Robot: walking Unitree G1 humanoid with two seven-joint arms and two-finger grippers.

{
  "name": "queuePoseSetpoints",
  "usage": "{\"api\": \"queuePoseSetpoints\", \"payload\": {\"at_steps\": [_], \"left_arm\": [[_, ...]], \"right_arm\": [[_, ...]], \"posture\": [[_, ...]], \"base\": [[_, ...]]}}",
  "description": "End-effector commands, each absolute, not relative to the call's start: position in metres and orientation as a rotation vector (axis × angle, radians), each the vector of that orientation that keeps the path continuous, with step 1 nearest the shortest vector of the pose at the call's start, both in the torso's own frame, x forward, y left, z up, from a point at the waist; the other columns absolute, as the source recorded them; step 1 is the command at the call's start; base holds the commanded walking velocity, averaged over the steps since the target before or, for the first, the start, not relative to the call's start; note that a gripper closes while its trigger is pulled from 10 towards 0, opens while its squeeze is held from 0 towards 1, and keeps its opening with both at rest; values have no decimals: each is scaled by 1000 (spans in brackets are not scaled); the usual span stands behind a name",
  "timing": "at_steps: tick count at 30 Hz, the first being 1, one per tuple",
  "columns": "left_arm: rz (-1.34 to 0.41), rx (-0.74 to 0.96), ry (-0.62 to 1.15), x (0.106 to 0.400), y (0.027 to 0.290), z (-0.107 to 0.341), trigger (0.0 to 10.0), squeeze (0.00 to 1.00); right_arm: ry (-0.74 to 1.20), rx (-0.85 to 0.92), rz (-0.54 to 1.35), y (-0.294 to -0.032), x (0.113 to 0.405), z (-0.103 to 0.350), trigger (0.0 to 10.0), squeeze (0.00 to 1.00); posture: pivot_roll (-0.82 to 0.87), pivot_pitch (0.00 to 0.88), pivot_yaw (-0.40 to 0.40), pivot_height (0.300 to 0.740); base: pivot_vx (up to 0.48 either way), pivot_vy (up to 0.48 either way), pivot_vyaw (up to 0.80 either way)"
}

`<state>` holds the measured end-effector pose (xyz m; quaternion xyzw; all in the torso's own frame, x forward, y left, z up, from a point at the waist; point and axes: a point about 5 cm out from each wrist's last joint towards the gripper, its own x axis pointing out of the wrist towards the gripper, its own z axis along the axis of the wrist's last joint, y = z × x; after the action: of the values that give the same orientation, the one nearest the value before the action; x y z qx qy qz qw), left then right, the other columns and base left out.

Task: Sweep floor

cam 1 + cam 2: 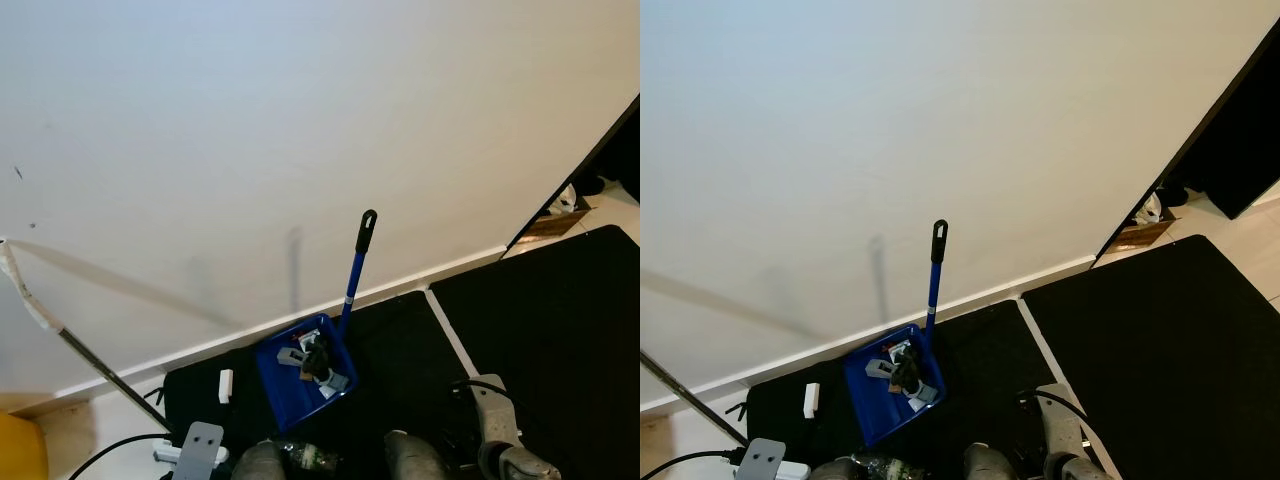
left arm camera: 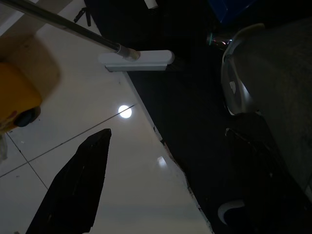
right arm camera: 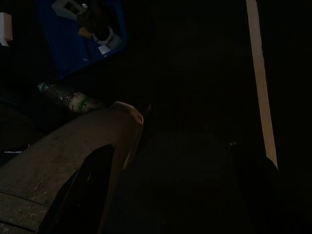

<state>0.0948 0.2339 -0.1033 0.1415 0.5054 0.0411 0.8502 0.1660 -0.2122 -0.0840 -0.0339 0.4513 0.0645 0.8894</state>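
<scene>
A blue dustpan [image 1: 300,372] with a long upright blue handle [image 1: 352,275] stands on the black mat by the wall, holding several bits of rubbish. A grey broom pole [image 1: 70,345] leans against the wall at the left; its white head [image 2: 136,59] rests at the mat's edge. A clear plastic bottle [image 3: 73,100] lies on the mat by my feet, just in front of the dustpan. My left gripper [image 2: 165,195] hangs open over the tiles and mat edge, holding nothing. My right gripper [image 3: 170,195] hangs open over the dark mat, also with nothing in it.
The white wall [image 1: 300,120] and its skirting run diagonally behind the dustpan. Two black mats [image 1: 560,320] are split by a pale gap [image 1: 450,335]. A small white object [image 1: 226,385] lies left of the dustpan. A yellow thing [image 1: 20,445] and a cable [image 1: 110,450] sit at the left. Dark furniture [image 1: 620,150] stands at the right.
</scene>
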Motion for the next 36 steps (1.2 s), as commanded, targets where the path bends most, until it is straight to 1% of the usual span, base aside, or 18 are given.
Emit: {"api": "queuePoseSetpoints", "payload": {"at_steps": [1, 3, 6, 9, 14, 19, 24, 27, 31, 36], "left_arm": [[71, 298, 1090, 88, 229, -106, 10000, 0], [71, 294, 1088, 88, 229, -106, 10000, 0], [88, 282, 1087, 88, 229, -106, 10000, 0], [45, 312, 1088, 90, 228, -106, 10000, 0], [83, 293, 1085, 89, 231, -106, 10000, 0], [54, 318, 1087, 89, 231, -105, 10000, 0], [67, 313, 1087, 89, 232, -105, 10000, 0], [65, 314, 1085, 89, 232, -105, 10000, 0], [90, 299, 1086, 88, 233, -105, 10000, 0], [67, 312, 1089, 88, 231, -106, 10000, 0]], "right_arm": [[958, -65, 112, -216, 161, -86, 10000, 0], [959, -73, 125, -216, 161, -86, 10000, 0], [956, -74, 126, -216, 161, -86, 10000, 0], [958, -71, 112, -217, 160, -86, 10000, 0], [958, -75, 135, -214, 159, -87, 10000, 0], [960, -71, 132, -213, 158, -87, 10000, 0], [948, -68, 128, -212, 163, -86, 10000, 0], [949, -72, 141, -211, 164, -85, 10000, 0], [946, -74, 150, -210, 165, -85, 10000, 0], [948, -75, 143, -211, 165, -85, 10000, 0]], "posture": [[37, 88, -48, 740], [31, 99, -60, 740], [29, 92, -52, 740], [32, 95, -51, 740], [32, 90, -48, 740], [42, 87, -46, 740], [48, 77, -36, 740], [51, 86, -48, 740], [47, 78, -41, 740], [45, 90, -51, 740]], "base": [[0, 0, 0], [0, 0, 0], [0, 0, 0], [0, 0, 0], [0, 0, 0], [0, 0, 0], [0, 0, 0], [0, 0, 0], [0, 0, 0], [0, 0, 0]]}}
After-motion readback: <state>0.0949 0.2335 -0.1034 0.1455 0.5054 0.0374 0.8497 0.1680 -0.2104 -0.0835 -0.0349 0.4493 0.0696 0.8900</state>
